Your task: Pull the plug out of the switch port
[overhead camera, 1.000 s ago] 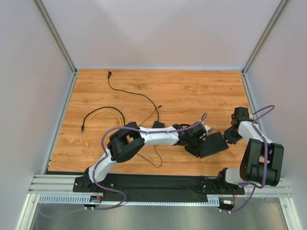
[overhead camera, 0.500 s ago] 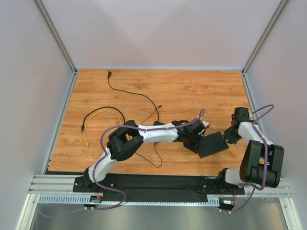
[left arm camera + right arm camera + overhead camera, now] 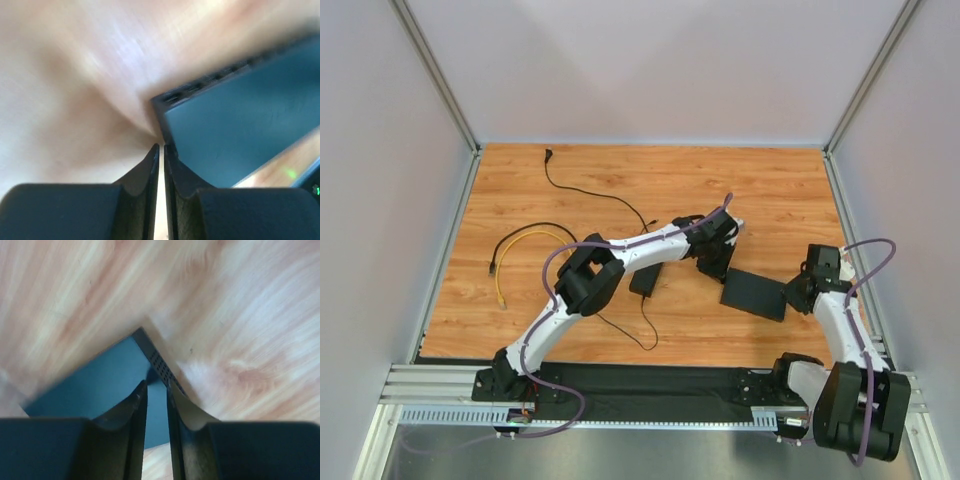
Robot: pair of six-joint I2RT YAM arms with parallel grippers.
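Black switch (image 3: 754, 294), frame centre-right. Left gripper (image 3: 161, 147): pinched together, empty, beside its corner. Right gripper (image 3: 156, 382): at vented edge; cannot tell if clamped.

A wooden tabletop (image 3: 620, 190) with orange-brown grain lies under my left gripper (image 3: 723, 270) and my right gripper (image 3: 793, 297) and spreads well ahead of both. Beyond them stands a plain pale back wall (image 3: 660, 70). A left wall (image 3: 380, 200) closes in outside my left gripper, a right wall (image 3: 910, 200) outside my right. 2 metal posts (image 3: 437, 80) mark the far corners. Behind my grippers runs a metal rail (image 3: 430, 388) with a black strip (image 3: 650, 380). The light is soft and even.
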